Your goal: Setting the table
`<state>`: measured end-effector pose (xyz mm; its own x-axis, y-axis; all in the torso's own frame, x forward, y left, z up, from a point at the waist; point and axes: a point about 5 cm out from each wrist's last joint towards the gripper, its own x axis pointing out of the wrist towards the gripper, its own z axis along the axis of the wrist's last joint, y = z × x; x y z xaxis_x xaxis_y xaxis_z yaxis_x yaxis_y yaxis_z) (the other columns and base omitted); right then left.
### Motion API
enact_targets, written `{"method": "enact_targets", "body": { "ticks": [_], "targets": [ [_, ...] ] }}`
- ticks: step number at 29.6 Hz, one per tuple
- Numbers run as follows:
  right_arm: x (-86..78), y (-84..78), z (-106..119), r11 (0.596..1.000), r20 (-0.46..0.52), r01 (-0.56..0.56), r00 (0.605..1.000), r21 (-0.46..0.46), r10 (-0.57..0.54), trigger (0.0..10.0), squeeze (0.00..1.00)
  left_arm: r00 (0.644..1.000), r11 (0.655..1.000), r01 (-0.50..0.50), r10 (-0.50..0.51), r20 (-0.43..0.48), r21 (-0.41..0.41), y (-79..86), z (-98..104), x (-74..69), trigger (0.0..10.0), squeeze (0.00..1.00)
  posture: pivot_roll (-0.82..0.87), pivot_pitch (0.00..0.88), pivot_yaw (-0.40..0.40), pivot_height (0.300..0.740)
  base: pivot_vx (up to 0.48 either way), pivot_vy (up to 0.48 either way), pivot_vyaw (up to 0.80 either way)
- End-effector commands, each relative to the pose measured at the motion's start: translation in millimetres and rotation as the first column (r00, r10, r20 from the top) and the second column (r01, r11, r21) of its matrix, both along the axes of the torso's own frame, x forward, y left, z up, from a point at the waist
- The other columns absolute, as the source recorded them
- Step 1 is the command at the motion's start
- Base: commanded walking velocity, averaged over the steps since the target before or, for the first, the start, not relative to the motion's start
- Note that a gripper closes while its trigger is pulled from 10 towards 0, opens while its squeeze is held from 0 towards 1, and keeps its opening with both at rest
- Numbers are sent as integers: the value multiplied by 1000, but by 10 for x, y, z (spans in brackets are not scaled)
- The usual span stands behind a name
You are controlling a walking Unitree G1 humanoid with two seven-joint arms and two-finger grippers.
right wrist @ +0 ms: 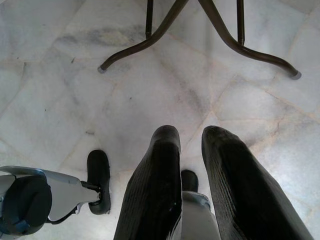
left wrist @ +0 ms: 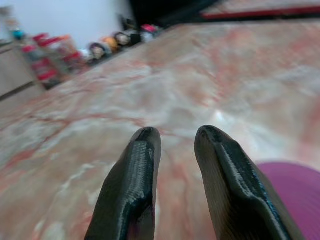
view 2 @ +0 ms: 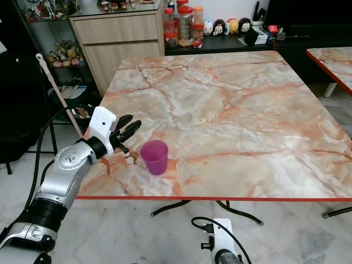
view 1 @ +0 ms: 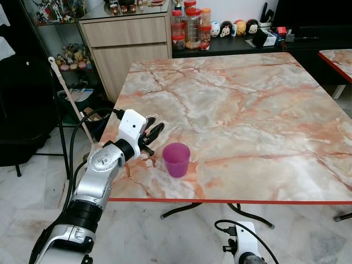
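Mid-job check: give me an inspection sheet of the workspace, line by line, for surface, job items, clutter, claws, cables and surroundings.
Surface: marble-pattern table with a red edge, bare apart from one cup.
Job's things: purple cup upright near the front edge, appears empty.
Clutter: nothing seen on the table.
Claws: left claw over the table just left of the cup, fingers slightly apart, holding nothing; right claw hangs low over the floor, fingers slightly apart, holding nothing.
Cables: black cable loops behind the left arm; another at the right wrist.
Surroundings: wooden cabinet, jars, figurines, second table, tiled floor.

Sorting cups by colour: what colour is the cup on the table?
Magenta-purple cup; clearest in the left eye view.
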<state>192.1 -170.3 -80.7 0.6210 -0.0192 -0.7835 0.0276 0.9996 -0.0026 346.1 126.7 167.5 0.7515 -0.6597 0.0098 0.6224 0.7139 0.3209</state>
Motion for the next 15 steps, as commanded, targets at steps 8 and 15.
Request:
{"method": "enact_targets", "body": {
  "ticks": [8, 15],
  "targets": [
    [32, 29, 11, 1000, 0, 7, 1000, 7, -7, 10000, 0, 987, 972, 156, -159, 0, 176, -30, 74, 35, 10000, 0, 67, 0, 87, 714, 0, 0, 0],
    [14, 21, 3, 1000, -3, 13, 1000, 7, -13, 10000, 0, 969, 934, 247, -242, -52, 257, -174, -2, 79, 10000, 0, 63, 0, 84, 714, 0, 0, 0]
  ]
}}
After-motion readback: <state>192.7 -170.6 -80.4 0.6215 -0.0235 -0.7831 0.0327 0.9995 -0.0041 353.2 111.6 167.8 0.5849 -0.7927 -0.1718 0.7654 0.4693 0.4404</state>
